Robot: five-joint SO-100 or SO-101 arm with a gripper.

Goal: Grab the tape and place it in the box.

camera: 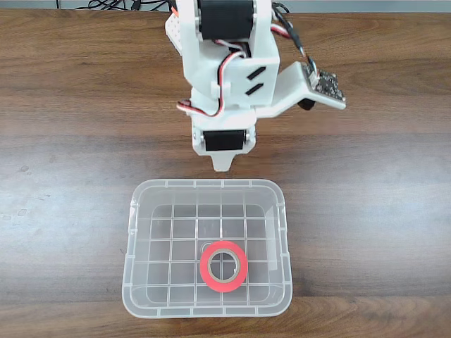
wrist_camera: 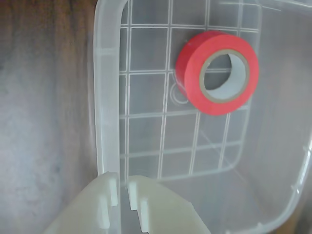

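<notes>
- Red-orange tape lies flat on the clear box floor, hole up.
- Gripper has its jaws nearly together, holding nothing, above the box rim.
- Tape sits well apart from the jaws, deeper inside.

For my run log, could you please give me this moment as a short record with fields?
tape: red-orange roll, lying flat on the box floor
box: clear plastic bin on the wooden table
gripper: empty, fingers nearly together, above the box rim in the wrist view
contact: gripper apart from tape
task state: tape already in the box
</notes>
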